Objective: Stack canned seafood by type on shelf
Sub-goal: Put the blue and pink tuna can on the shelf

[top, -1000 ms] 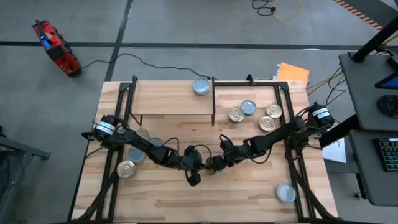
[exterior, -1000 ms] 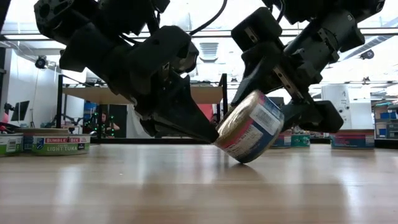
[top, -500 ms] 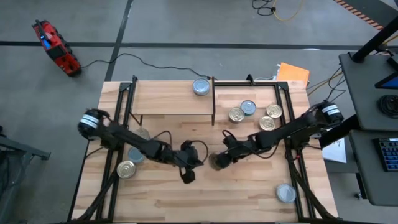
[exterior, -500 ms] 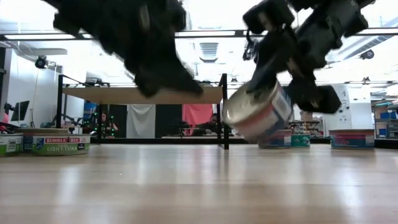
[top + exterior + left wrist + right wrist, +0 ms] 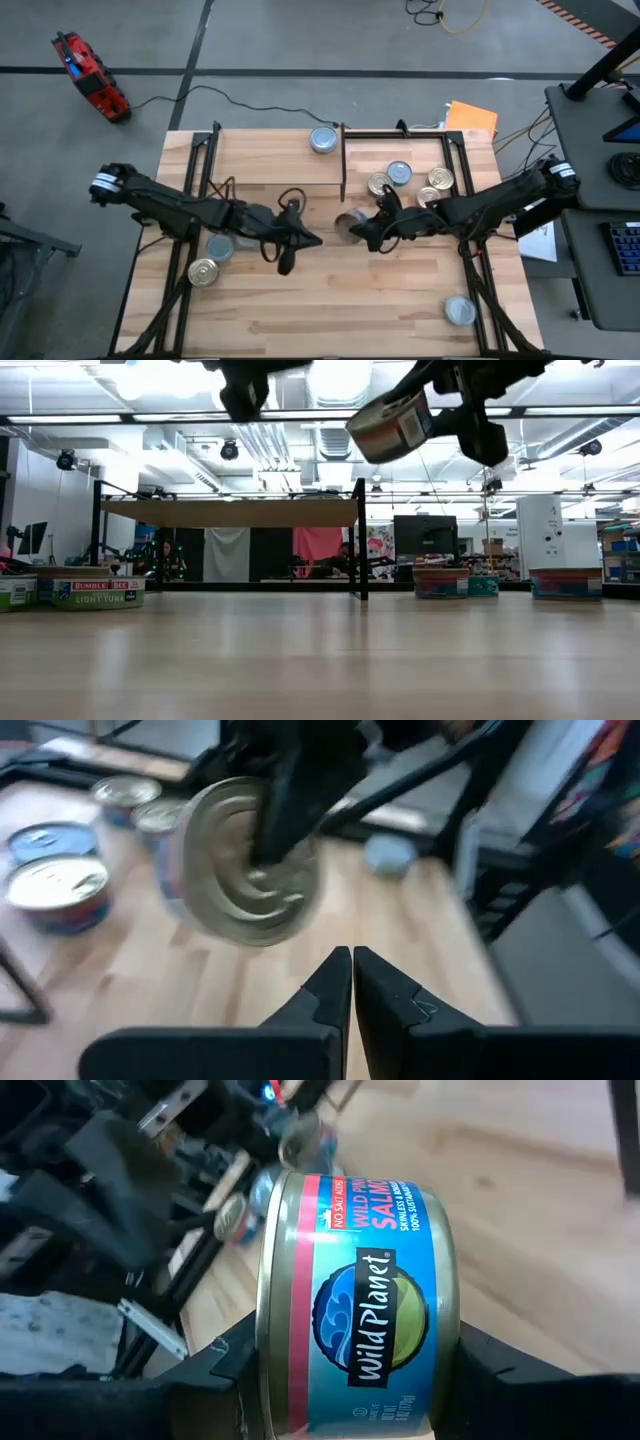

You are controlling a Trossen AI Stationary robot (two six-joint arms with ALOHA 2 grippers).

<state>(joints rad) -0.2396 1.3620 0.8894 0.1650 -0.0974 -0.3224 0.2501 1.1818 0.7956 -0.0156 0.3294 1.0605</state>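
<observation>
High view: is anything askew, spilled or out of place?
Only the salmon tin in the right gripper: it hangs on its side above the tabletop. One tin stands upright on the shelf. Nothing spilled.

A grey concrete floor [image 5: 300,60] surrounded the table [image 5: 330,310]. A red tool [image 5: 88,75] lay on it, its black cable [image 5: 215,95] trailing tableward. Bright ceiling lights [image 5: 150,380] lit the workshop; a desk [image 5: 600,170] stood alongside.
</observation>
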